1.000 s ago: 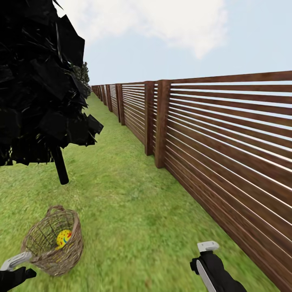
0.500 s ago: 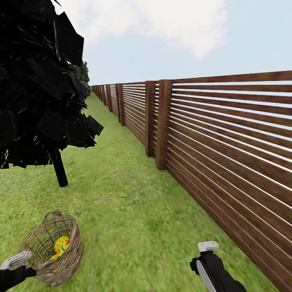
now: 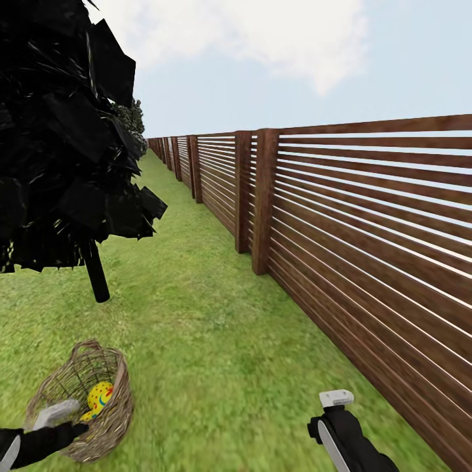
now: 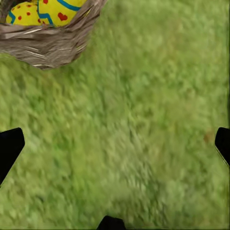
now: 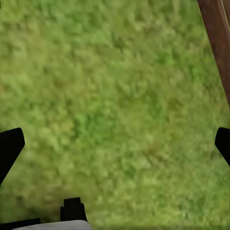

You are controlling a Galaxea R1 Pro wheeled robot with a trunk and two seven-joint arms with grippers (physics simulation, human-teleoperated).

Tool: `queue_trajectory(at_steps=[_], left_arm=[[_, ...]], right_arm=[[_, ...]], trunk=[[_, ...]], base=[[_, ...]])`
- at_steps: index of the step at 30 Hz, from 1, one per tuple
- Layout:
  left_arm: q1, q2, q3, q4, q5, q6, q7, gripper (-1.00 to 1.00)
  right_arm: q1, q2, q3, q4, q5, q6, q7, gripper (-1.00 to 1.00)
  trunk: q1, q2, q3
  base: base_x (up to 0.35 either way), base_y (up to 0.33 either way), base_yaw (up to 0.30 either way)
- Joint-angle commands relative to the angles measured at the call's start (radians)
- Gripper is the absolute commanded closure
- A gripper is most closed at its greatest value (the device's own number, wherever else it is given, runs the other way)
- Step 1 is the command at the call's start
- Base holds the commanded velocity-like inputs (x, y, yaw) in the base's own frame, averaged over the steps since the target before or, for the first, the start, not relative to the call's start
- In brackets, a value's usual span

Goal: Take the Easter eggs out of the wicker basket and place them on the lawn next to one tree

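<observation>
Easter eggs (image 3: pixel 99 397) sit inside the wicker basket (image 3: pixel 108 429) on the lawn (image 3: pixel 216 341), low at my left in the head view, with my left gripper (image 4: pixel 115 143) at its near rim, fingers spread wide and empty. My left wrist camera picks out two eggs and their red hearts. Open grass runs ahead to the dark cone tree (image 3: pixel 65 131); the slat fence (image 3: pixel 367 262) hems my right side. My right gripper (image 5: pixel 115 146) hangs parted over bare grass beside the fence base.
</observation>
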Motion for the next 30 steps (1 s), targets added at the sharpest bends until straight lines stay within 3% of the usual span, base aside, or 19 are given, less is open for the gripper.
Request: queue_trajectory(at_steps=[1,3,4,6,9,11,15,17,22,26,30], left_arm=[[-0.001,-0.008,0.003,-0.002,0.005,-0.021,-0.001,-1.00],[0.000,-0.024,0.006,-0.013,0.003,-0.087,-0.015,-1.00],[0.001,-0.028,0.010,-0.030,0.004,-0.122,-0.049,-1.00],[0.001,-0.026,0.014,-0.043,0.003,-0.141,-0.100,-1.00],[0.002,-0.032,0.013,-0.042,-0.001,-0.176,-0.119,-1.00],[0.002,-0.042,0.010,-0.030,-0.005,-0.250,-0.082,-1.00],[0.002,-0.098,0.007,-0.005,-0.009,-0.370,0.233,-1.00],[0.002,-0.132,0.006,0.007,-0.009,-0.413,0.335,-1.00],[-0.001,-0.160,0.003,0.079,-0.002,-0.446,0.351,-1.00],[-0.056,-0.192,0.004,0.098,-0.002,-0.447,0.349,-1.00],[-0.080,-0.188,0.006,0.102,-0.005,-0.437,0.351,-1.00]], right_arm=[[-0.001,-0.001,0.003,-0.001,-0.011,0.003,-0.010,-1.00],[-0.001,-0.001,0.003,-0.001,-0.011,0.003,-0.010,-1.00],[-0.001,-0.001,0.003,-0.001,-0.011,0.003,-0.010,-1.00],[-0.001,-0.001,0.003,-0.001,-0.012,0.003,-0.010,-1.00],[-0.001,0.000,0.004,-0.001,-0.012,0.002,-0.009,-1.00],[-0.001,-0.001,0.004,-0.001,-0.012,0.001,-0.009,-1.00],[-0.001,0.000,0.004,-0.001,-0.012,0.000,-0.009,-1.00],[-0.001,0.001,0.005,0.001,-0.012,0.000,-0.009,-1.00],[-0.001,0.002,0.005,0.010,-0.012,-0.002,-0.007,-1.00],[-0.001,0.002,0.005,0.011,-0.011,-0.002,-0.007,-1.00],[-0.001,0.003,0.005,0.011,-0.010,-0.002,-0.010,-1.00]], trunk=[[0.000,-0.001,-0.001],[0.000,-0.001,-0.001],[0.000,-0.001,-0.001],[0.000,-0.001,-0.001],[0.000,-0.001,-0.001],[0.000,-0.001,-0.001],[0.000,-0.001,-0.001],[0.000,-0.001,-0.001],[0.000,-0.001,-0.001],[0.000,-0.001,-0.001],[0.000,-0.001,-0.001]], base=[[0.000,0.000,0.000],[0.000,0.000,0.000],[0.000,0.000,0.000],[0.000,0.000,0.000],[0.000,0.000,0.000],[0.000,0.000,0.000],[0.000,0.000,0.000],[0.000,0.000,0.000],[0.000,0.000,0.000],[0.000,0.000,0.000],[0.000,0.000,0.000]])
